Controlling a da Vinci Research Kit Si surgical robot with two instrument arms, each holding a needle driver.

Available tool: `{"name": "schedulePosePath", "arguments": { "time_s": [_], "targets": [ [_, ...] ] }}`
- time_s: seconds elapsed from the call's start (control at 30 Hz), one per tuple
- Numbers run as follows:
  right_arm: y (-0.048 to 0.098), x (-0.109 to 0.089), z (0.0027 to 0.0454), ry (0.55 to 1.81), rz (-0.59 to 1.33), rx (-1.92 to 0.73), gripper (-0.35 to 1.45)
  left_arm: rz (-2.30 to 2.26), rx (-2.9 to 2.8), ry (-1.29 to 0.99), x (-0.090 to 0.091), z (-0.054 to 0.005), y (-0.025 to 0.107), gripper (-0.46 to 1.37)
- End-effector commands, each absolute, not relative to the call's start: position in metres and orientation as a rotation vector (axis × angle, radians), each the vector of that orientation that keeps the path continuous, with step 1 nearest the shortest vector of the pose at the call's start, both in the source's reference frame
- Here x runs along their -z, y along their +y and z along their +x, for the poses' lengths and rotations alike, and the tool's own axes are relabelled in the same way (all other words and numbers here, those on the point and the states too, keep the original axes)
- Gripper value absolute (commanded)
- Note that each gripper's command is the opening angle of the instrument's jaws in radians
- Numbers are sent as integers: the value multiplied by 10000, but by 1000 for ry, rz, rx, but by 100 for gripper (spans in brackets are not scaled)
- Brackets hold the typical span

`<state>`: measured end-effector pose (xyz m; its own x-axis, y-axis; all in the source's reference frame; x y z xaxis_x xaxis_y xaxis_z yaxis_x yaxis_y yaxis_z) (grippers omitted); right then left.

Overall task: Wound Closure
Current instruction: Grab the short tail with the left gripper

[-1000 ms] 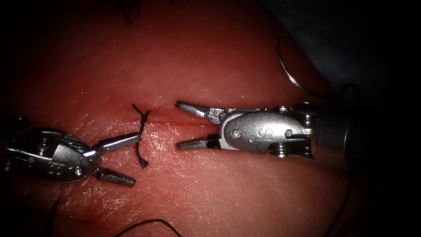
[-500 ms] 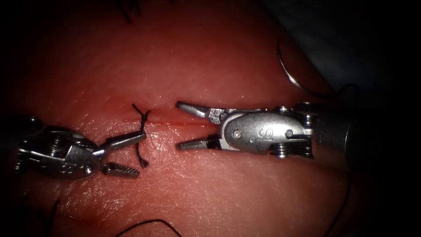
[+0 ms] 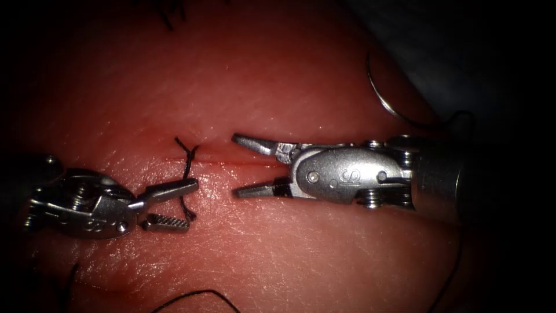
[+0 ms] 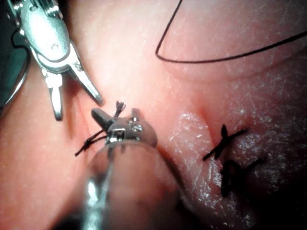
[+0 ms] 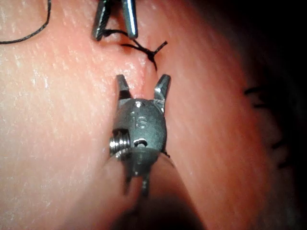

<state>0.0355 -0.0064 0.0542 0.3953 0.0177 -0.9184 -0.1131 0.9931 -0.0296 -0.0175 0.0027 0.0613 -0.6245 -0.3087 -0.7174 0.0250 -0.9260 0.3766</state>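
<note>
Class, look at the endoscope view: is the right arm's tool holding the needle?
No. The right tool has its fingers spread open and empty over the cut, while the needle lies apart on the tissue.

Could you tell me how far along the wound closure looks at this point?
Done: one knot with cut ends sits across the cut. In hand: the left tool has open jaws around the knot's lower end; the right tool is open and holds nothing. The needle lies free on the tissue, upper right. Left: the cut right of the knot is unstitched.
</note>
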Motion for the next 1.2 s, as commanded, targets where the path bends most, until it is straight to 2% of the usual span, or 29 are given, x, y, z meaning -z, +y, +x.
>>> {"name": "schedulePosePath", "arguments": {
  "time_s": [0.03, 0.1, 0.17, 0.2, 0.27, 0.53, 0.73, 0.93, 1.2],
  "targets": [
    [-64, -542, 356, 1161, -90, -82, 119, 1251, 2627, -493, -612, -176, 27, 24],
    [-64, -543, 356, 1161, -90, -82, 119, 1245, 2633, -498, -613, -178, 27, 18],
    [-64, -543, 356, 1161, -90, -82, 118, 1247, 2632, -496, -613, -179, 28, -1],
    [-64, -543, 357, 1161, -91, -82, 116, 1246, 2633, -496, -613, -179, 28, -21],
    [-65, -543, 357, 1161, -91, -82, 116, 1243, 2629, -499, -613, -177, 29, -35],
    [-68, -545, 360, 1161, -89, -94, 130, 1252, 2632, -482, -609, -170, 33, -35],
    [-70, -543, 363, 1165, -44, -177, 128, 1290, 2614, -448, -608, -169, 34, -35],
    [-75, -547, 371, 1237, 8, -178, 116, 1369, 2567, -403, -601, -167, 41, -35],
    [-72, -553, 387, 1274, 26, -174, 115, 1478, 2524, -360, -597, -166, 46, -35]
  ]
}}
